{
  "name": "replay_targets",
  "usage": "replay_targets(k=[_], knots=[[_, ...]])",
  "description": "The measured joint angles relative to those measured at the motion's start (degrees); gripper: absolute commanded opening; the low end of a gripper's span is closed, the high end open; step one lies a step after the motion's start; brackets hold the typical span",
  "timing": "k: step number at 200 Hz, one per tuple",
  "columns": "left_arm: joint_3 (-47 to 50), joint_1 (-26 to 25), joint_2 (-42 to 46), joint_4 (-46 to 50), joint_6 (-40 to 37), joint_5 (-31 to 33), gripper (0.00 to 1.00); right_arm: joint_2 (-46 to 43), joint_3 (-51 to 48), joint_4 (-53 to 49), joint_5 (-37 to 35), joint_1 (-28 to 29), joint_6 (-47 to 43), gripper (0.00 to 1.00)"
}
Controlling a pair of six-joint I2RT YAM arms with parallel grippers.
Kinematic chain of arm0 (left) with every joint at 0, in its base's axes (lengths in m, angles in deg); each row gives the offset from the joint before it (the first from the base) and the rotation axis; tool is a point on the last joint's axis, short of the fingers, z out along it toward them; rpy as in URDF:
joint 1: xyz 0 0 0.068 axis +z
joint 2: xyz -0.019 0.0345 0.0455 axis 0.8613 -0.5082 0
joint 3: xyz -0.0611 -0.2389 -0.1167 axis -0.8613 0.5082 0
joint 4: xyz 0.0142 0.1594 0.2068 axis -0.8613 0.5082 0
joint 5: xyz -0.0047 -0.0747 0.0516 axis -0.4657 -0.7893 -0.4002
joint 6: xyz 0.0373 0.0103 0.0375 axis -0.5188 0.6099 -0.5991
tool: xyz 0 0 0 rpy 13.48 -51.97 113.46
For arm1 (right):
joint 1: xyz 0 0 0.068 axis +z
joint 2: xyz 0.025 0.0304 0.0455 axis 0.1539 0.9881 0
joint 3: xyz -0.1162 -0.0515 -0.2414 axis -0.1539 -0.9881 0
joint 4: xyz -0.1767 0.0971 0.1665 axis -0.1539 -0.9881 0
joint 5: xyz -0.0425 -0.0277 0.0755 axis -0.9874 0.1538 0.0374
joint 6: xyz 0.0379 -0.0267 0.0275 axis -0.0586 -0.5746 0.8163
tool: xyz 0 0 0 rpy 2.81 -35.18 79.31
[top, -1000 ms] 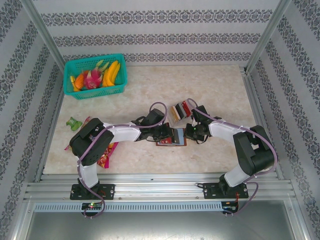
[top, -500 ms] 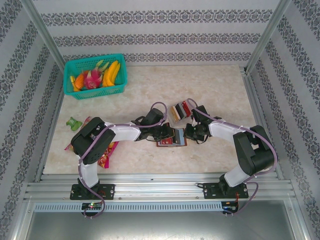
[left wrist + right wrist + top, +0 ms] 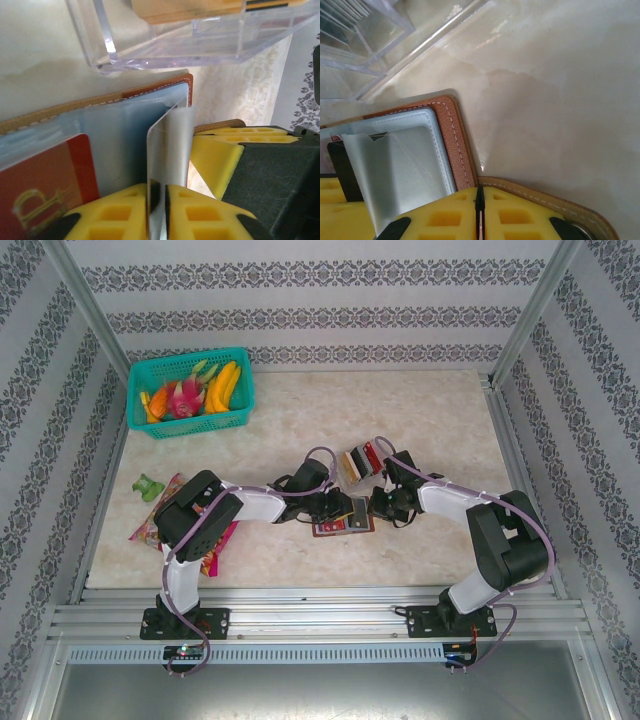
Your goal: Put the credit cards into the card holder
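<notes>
Grip note: found card holder [image 3: 343,523] lying open on the table [image 3: 430,420], right gripper [image 3: 480,200] pinched together on its leather edge, left gripper [image 3: 157,200] pads hugging a limp clear sleeve [image 3: 167,145], hold uncertain; judged the sleeved red card [image 3: 45,185] stiff, slick, best taken edgewise.

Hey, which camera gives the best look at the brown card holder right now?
Left wrist: the card holder lies open up close, a red card tucked inside. Right wrist shows its stitched corner and a grey sleeve, the right fingers shut on its edge. From the top it is small and half covered.
</notes>
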Motion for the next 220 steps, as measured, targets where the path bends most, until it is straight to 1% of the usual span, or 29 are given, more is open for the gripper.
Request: replay_targets(k=[10,32,56,127,175,220], knots=[[0.0,-0.1,0.3,0.0,-0.1,0.0,0.30,0.0,0.0,0.0,0.0,0.0,0.0,0.13],[0.0,-0.1,1.5,1.3,-0.3,0.9,0.31,0.0,0.0,0.0,0.0,0.0,0.0,0.13],[0.0,-0.1,2.5,3.7,-0.8,2.1,0.35,0.0,0.0,0.0,0.0,0.0,0.0,0.14],[-0.3,-0.1,3.0,5.4,-1.6,3.0,0.36,0.0,0.0,0.1,0.0,0.0,0.0,0.14],[-3.6,-0.3,1.5,6.6,-1.6,2.8,0.36,0.1,0.0,0.2,0.2,0.0,0.0,0.14],[-3.7,-0.3,1.2,7.2,-1.9,2.9,0.39,0.0,0.0,0.2,0.2,0.0,0.0,0.15]])
